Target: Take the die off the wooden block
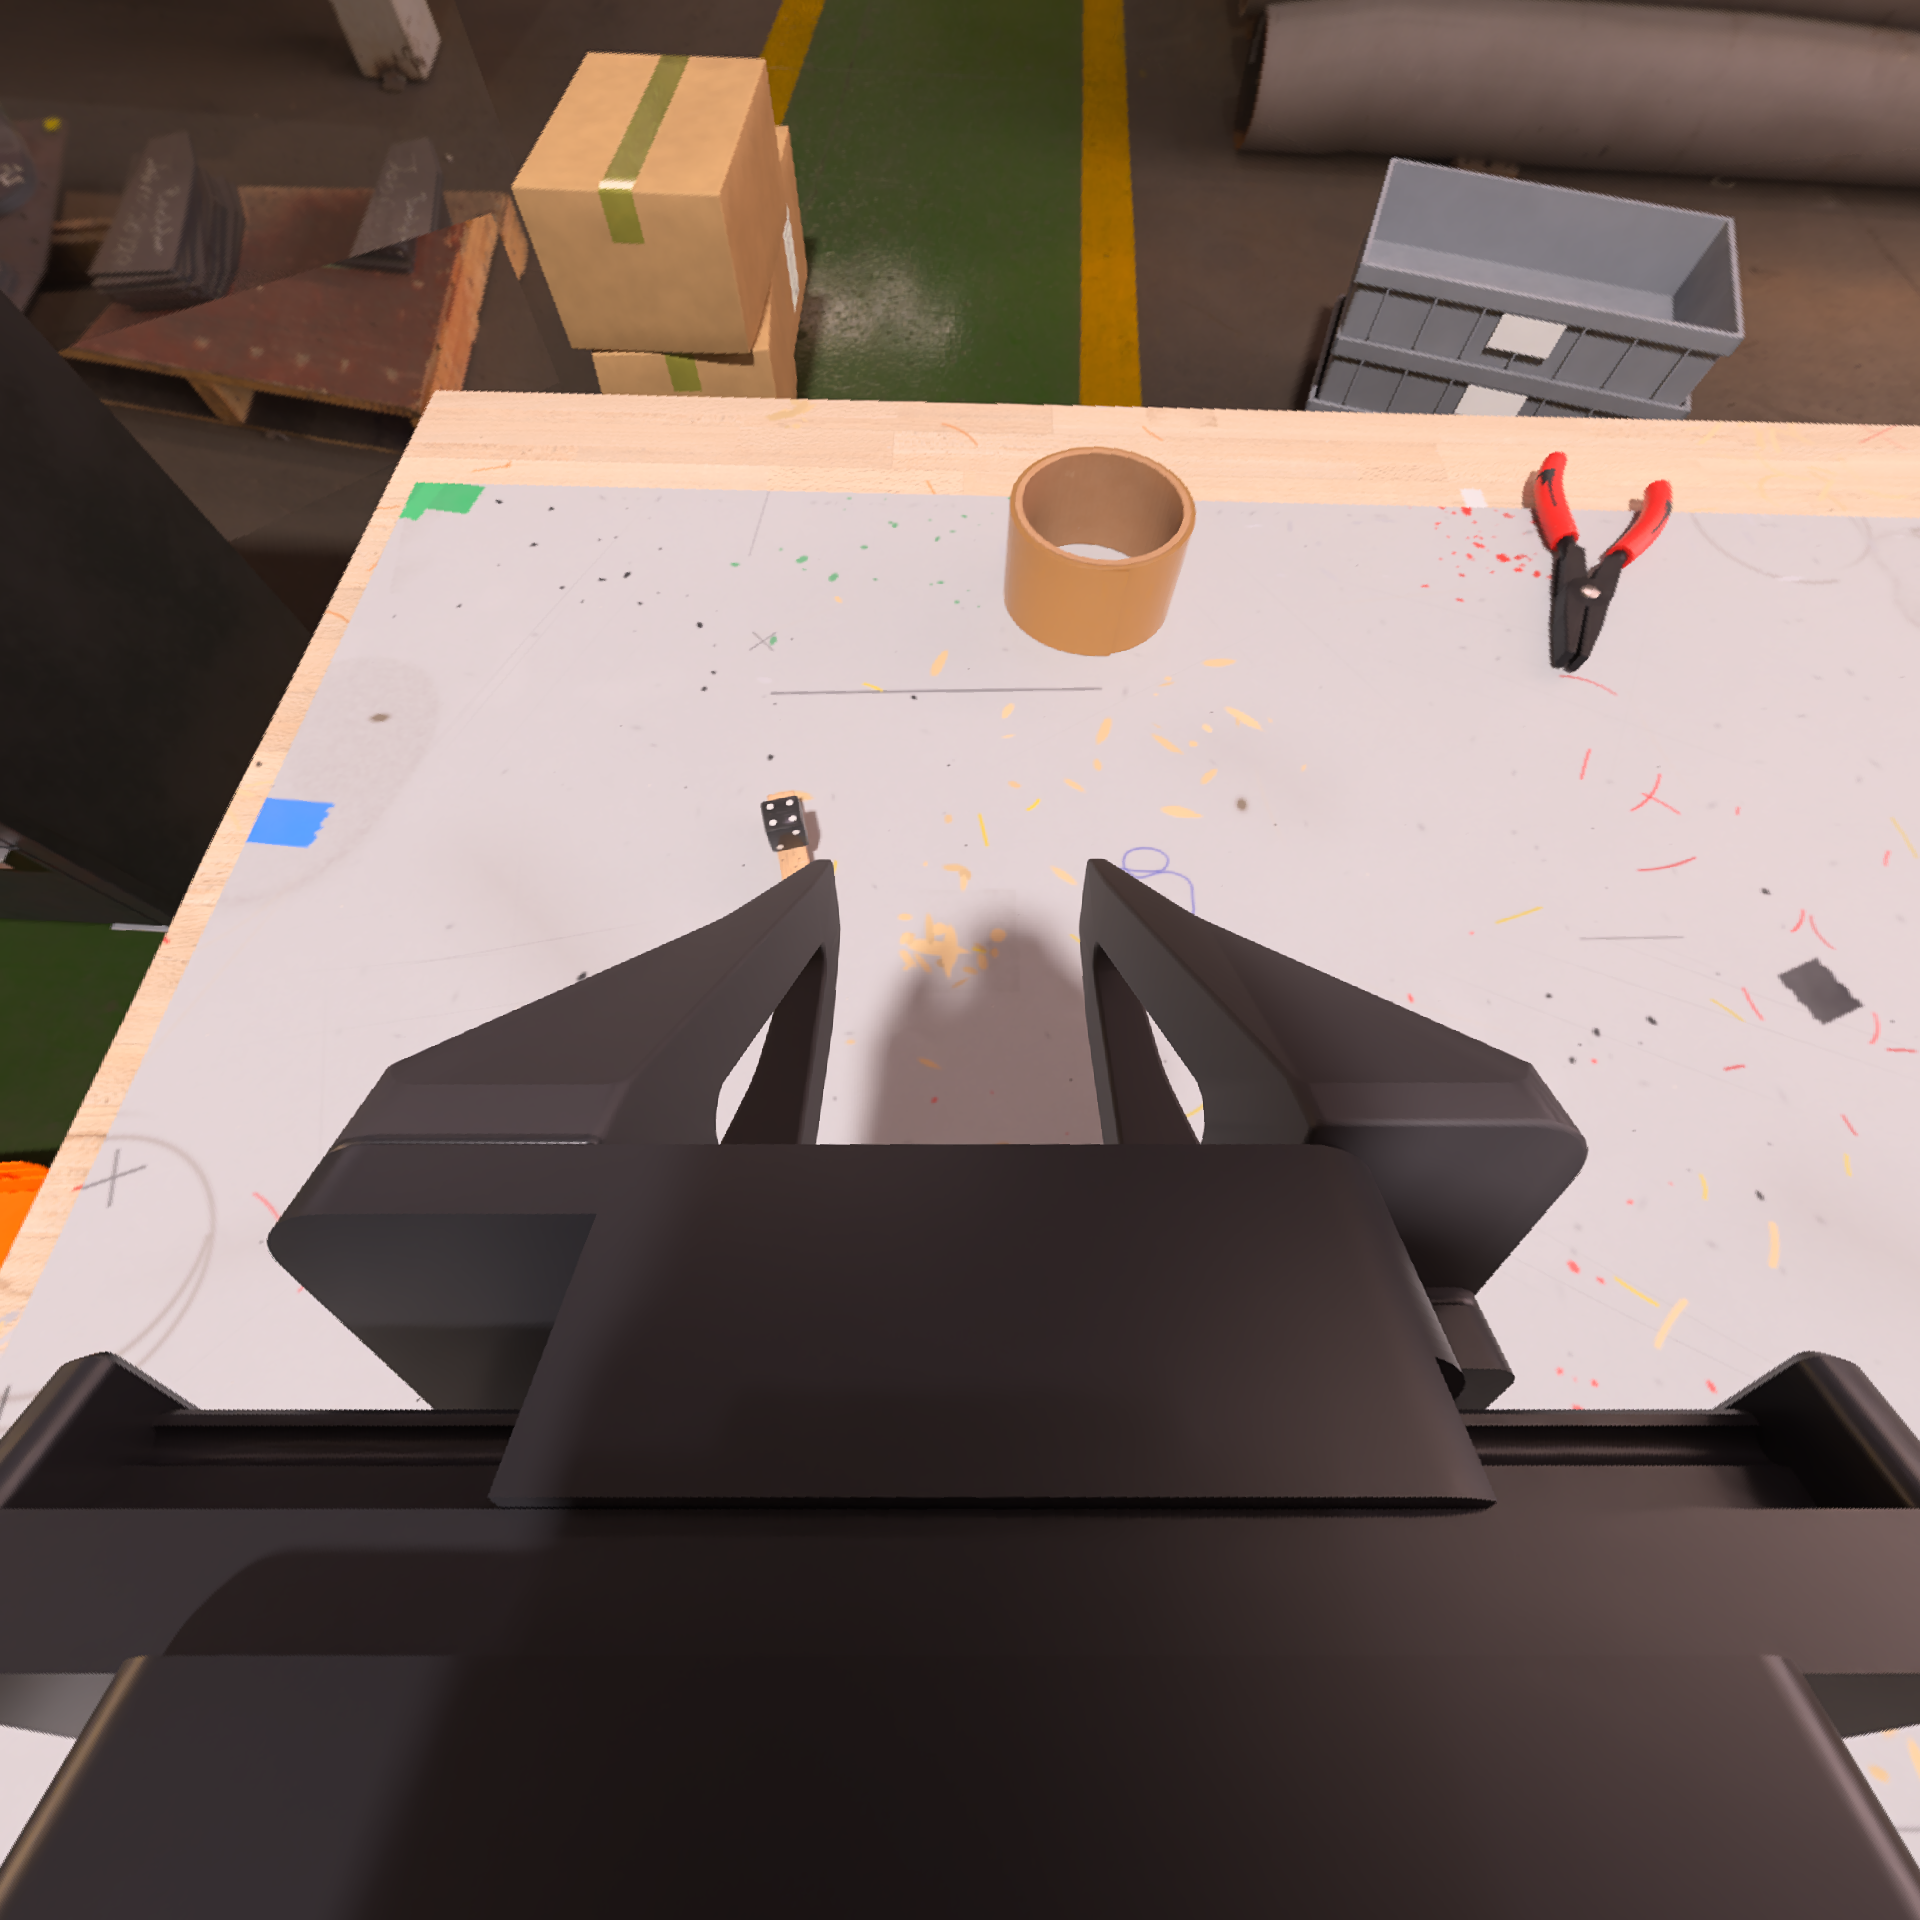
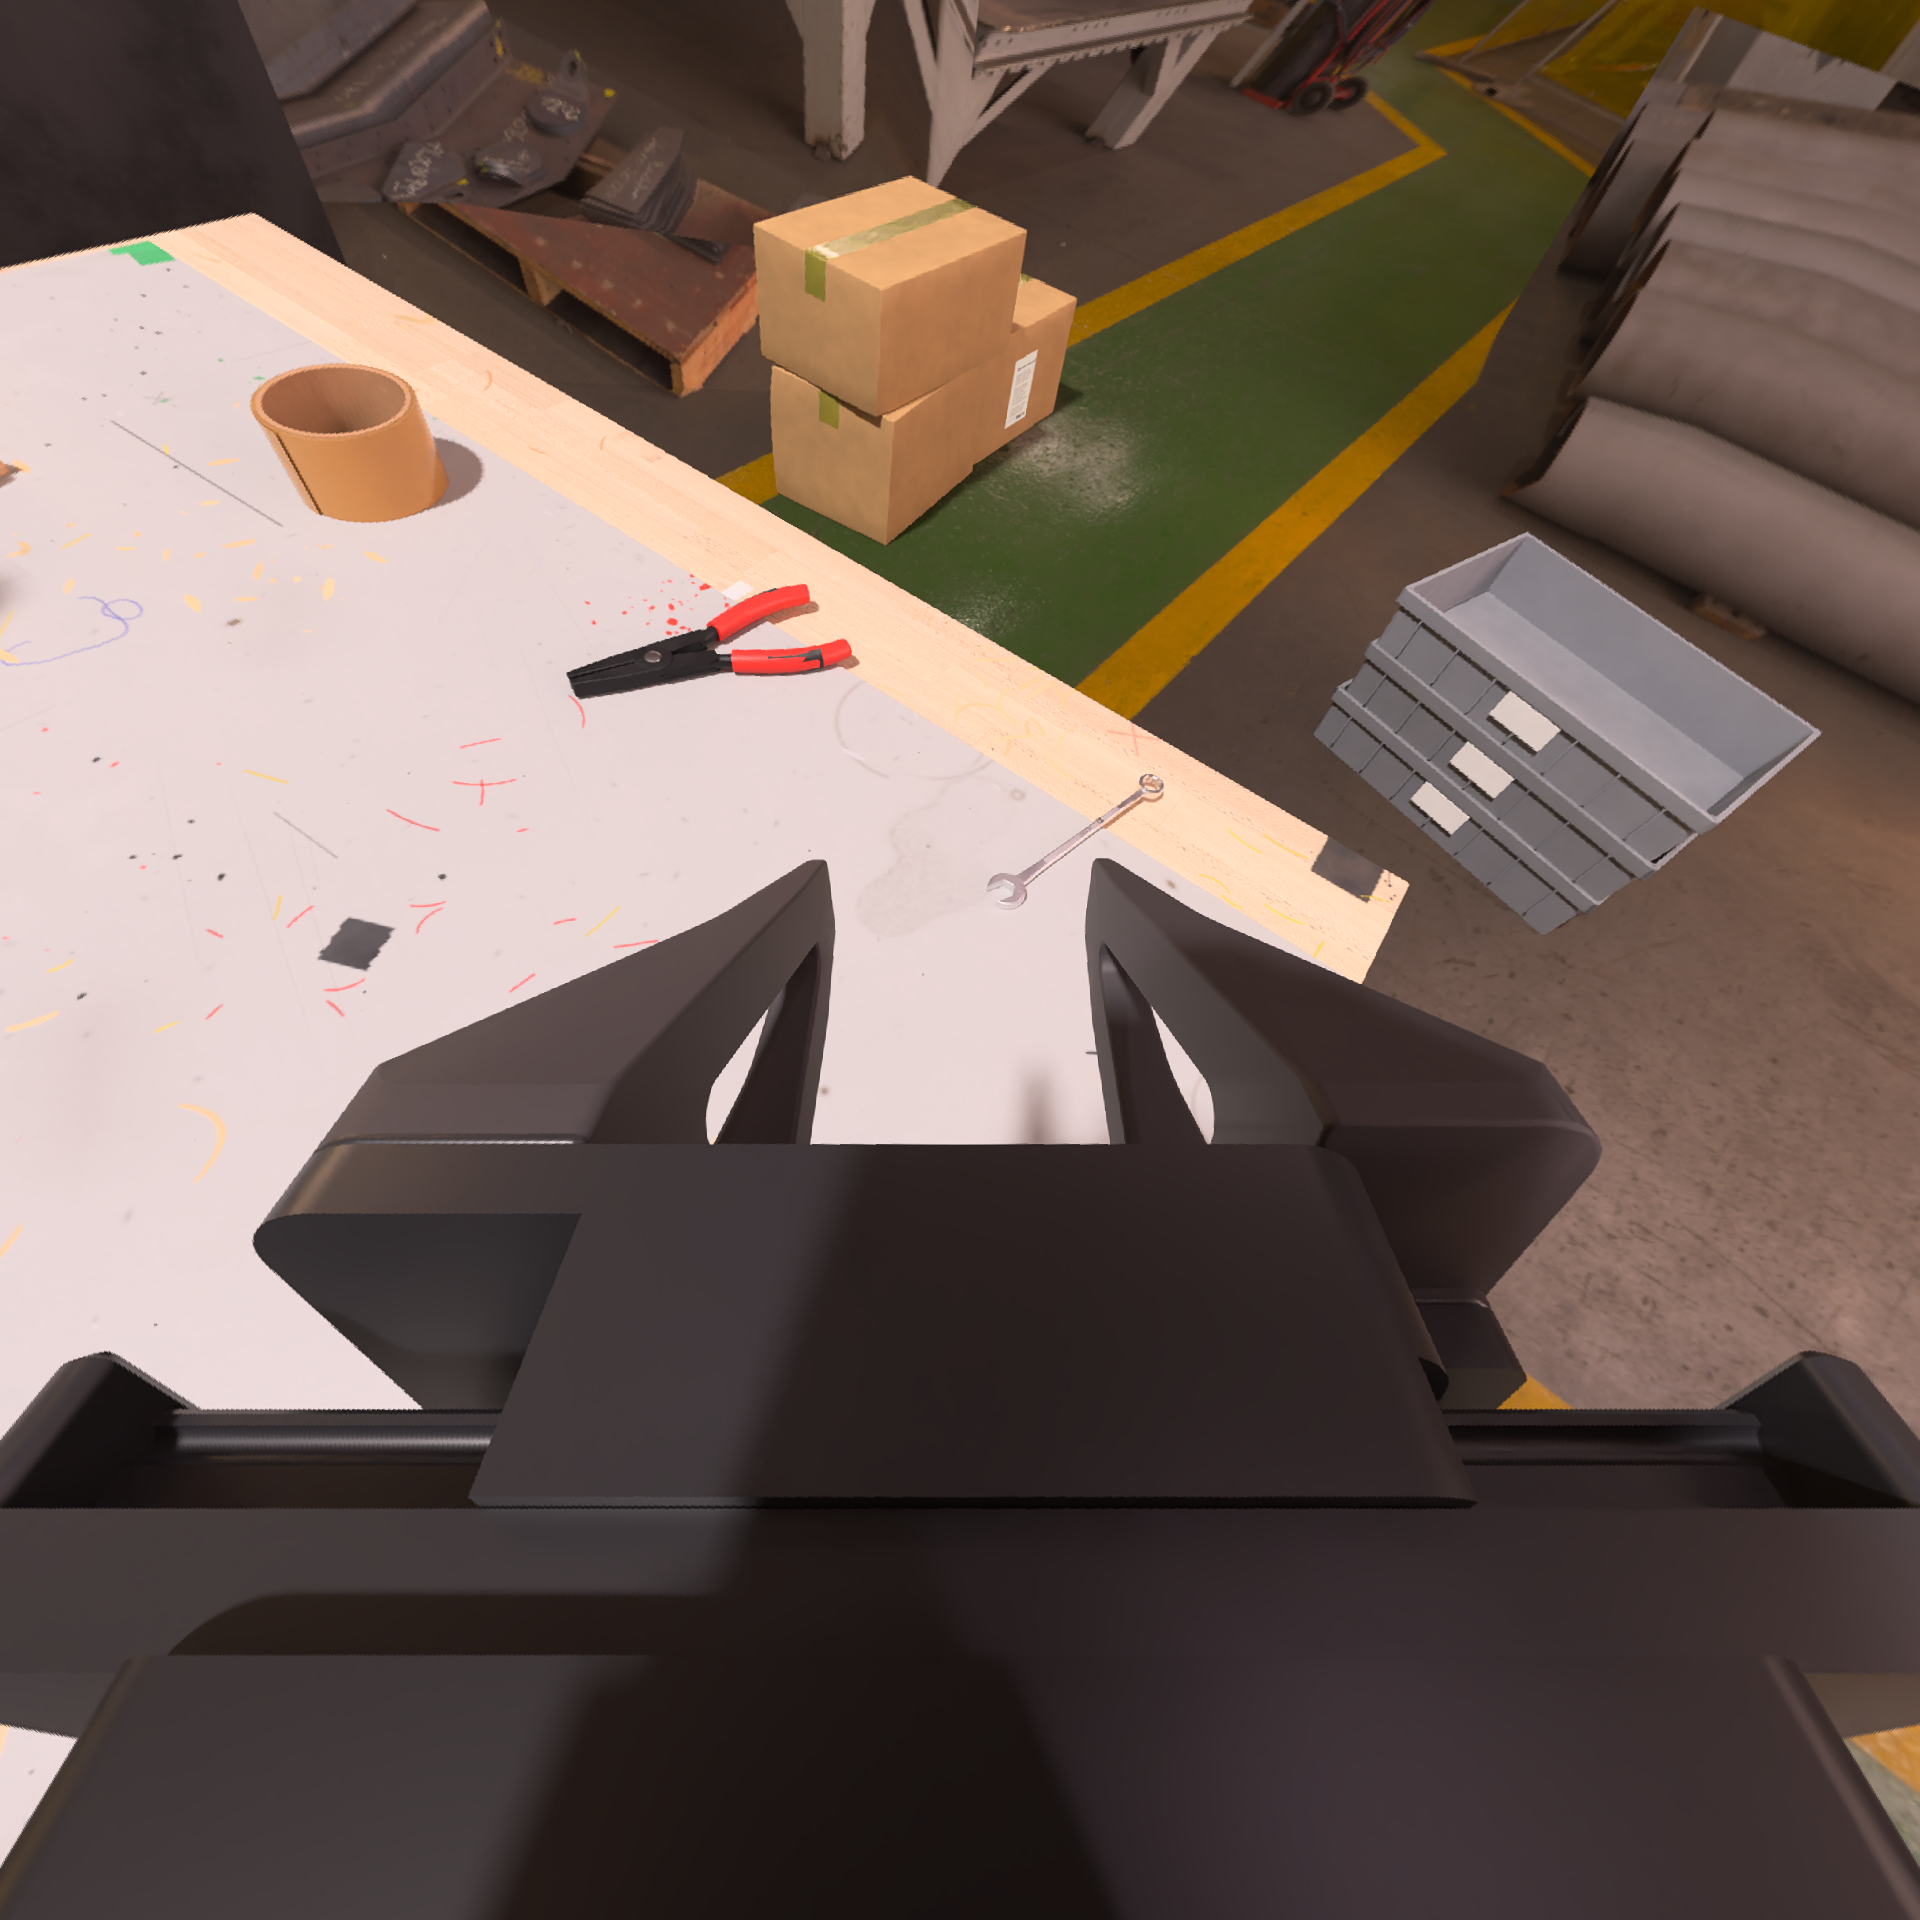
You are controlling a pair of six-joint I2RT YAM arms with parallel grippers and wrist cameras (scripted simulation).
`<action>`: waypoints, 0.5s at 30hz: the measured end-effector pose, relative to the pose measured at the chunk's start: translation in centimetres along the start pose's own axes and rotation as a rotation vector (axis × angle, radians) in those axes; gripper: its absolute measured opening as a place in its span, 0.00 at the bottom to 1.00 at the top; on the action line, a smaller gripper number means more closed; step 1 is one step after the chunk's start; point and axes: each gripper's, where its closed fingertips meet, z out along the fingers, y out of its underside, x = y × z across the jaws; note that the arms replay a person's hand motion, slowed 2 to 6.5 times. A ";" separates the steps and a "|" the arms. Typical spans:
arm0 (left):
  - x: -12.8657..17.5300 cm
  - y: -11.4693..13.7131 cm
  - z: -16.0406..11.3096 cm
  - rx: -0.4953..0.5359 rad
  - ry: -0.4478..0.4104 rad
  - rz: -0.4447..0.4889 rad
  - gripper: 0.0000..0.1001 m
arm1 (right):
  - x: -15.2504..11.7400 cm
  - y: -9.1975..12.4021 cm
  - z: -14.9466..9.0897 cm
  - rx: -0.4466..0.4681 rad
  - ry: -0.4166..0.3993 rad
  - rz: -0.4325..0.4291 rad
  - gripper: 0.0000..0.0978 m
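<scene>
A small black die (image 1: 782,822) with white pips sits on top of a small wooden block (image 1: 795,858) on the white table mat, in the left wrist view. My left gripper (image 1: 958,873) is open and empty above the mat, and the die and block lie just beyond and to the left of its left fingertip (image 1: 821,883), which hides the block's lower part. My right gripper (image 2: 958,873) is open and empty over the mat near the table's right corner. The die does not show in the right wrist view.
A brown tape roll (image 1: 1098,549) stands at the back of the mat. Red-handled pliers (image 1: 1587,561) lie at the back right. A silver wrench (image 2: 1075,840) lies near the table edge. Cardboard boxes (image 2: 902,348) and grey bins (image 2: 1569,727) stand on the floor beyond.
</scene>
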 end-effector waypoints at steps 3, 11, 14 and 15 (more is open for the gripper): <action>-0.5 0.3 -0.2 -0.008 -0.020 0.010 0.39 | -0.1 0.2 0.2 -0.004 -0.013 0.017 0.43; -1.2 1.5 0.1 -0.037 -0.048 0.024 0.39 | -0.6 0.4 0.9 -0.005 -0.041 0.037 0.44; -1.4 2.2 0.6 -0.060 -0.051 0.030 0.39 | -0.9 0.4 1.1 0.003 -0.048 0.044 0.45; -1.4 2.4 0.7 -0.068 -0.050 0.032 0.39 | -1.0 0.4 1.1 0.006 -0.052 0.048 0.45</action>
